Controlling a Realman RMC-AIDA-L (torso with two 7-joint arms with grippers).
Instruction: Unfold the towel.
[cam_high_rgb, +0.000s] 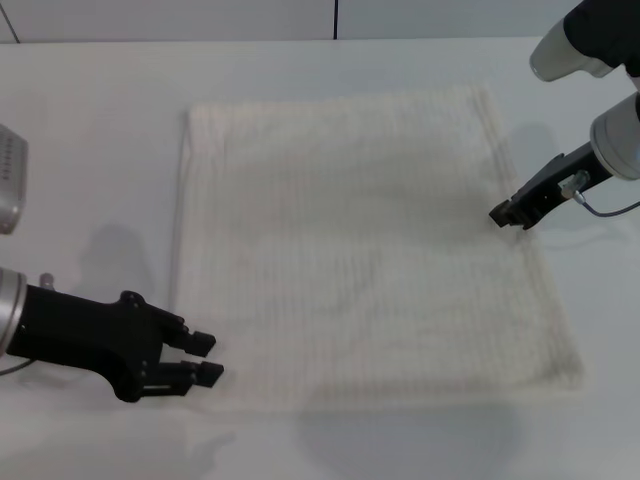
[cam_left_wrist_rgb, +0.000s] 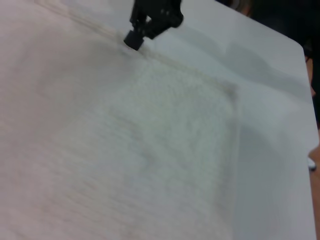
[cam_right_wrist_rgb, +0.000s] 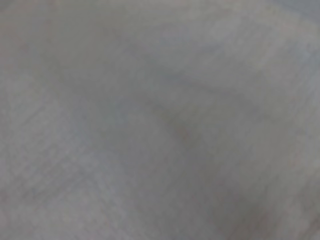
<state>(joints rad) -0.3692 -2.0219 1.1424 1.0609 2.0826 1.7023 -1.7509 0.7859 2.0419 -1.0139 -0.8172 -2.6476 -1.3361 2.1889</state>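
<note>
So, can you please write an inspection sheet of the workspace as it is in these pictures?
Surface: white table, bare around the cloth.
Job's things: towel lies flat, roughly square, with a doubled edge along its left side.
Clutter: nothing seen.
Grippers: left gripper low at the towel's near left corner, fingers a little apart, holding nothing. Right gripper at the towel's right edge, tip on or just above the cloth; contact unclear.
Cables: a thin grey wire loops at the right wrist.
Surroundings: pale wall behind the table; a grey device at the left border.
</note>
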